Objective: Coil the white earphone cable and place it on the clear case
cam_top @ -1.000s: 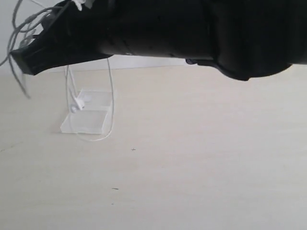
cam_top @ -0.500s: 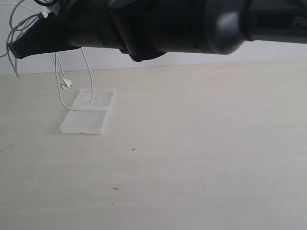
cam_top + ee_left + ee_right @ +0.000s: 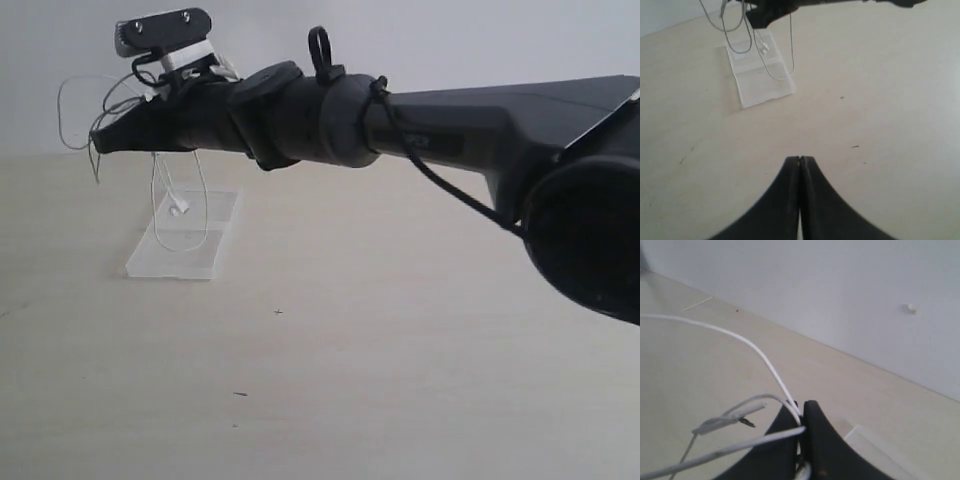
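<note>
The white earphone cable (image 3: pixel 745 342) is pinched in the right gripper (image 3: pixel 801 407), its loops dangling over the clear case (image 3: pixel 185 262) toward the desk's far-left corner. The left gripper (image 3: pixel 799 161) is closed and empty. A slow, vertical lowering is advised, so that the loops are stacked on the case.

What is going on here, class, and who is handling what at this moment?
The right gripper, reaching across the table, is shut on the white earphone cable and holds it up above the clear case. Loose loops and one earbud dangle over the case; whether they touch it is unclear. The left gripper is shut and empty, over the table apart from the case.
</note>
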Tool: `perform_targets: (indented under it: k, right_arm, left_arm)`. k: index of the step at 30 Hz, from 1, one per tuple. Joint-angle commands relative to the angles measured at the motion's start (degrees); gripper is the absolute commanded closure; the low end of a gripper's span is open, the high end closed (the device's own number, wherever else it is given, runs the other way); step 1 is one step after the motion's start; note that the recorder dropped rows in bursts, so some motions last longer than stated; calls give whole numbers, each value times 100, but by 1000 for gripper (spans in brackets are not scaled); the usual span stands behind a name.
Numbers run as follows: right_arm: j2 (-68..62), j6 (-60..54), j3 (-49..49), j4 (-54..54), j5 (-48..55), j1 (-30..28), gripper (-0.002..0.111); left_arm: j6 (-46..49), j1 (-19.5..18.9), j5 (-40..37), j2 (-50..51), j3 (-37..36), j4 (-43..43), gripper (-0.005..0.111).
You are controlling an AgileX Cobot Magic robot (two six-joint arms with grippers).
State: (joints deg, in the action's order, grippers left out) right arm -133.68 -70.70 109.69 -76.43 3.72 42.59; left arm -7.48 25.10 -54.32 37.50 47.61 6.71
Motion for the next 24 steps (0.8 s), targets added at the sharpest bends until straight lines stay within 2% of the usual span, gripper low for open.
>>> perform_targets:
  k: [1, 16, 24]
  right_arm:
    - [-389, 86, 205, -63, 99, -9, 108]
    - [-919, 96, 908, -168, -167, 2, 108]
    - [-1190, 182, 909, -167, -130, 2, 108]
  left_arm:
    - [-42, 1, 95, -24, -23, 61, 107]
    - [-42, 1, 58, -24, -23, 61, 107]
    - [-42, 1, 22, -24, -23, 61, 107]
